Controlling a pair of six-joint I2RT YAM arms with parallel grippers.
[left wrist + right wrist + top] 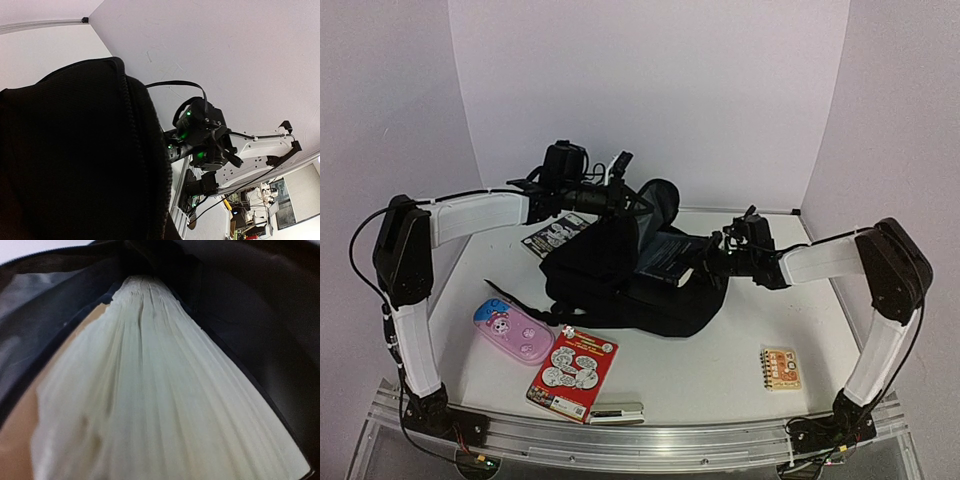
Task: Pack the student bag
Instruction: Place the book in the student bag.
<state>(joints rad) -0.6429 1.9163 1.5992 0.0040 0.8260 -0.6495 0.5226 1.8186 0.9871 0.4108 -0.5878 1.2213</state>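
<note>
the student bag [620, 290] lies slumped in the middle of the table [720, 370], between the two arms, with its mouth facing right. the left gripper [620, 203] sits at the raised upper edge of the bag, jaws pressed together on the black fabric and holding that flap up off the rest. in the left wrist view the black mesh of the bag [65, 150] fills the left half, too close to show the fingers.

the right gripper [712, 262] is at the mouth of the bag, pinching the near end of a thick dark-covered book [665, 255] that lies partly inside the opening. the right wrist view shows the book's pale page edges [165, 390] running into the bag, with the greyish lining on the left.

near the front of the table lie a pink pencil case [512, 330], just beside it a red activity book [573, 372], and well to the right a small spiral notepad [780, 367]. a cartoon-printed card [552, 235] lies behind the bag.
</note>
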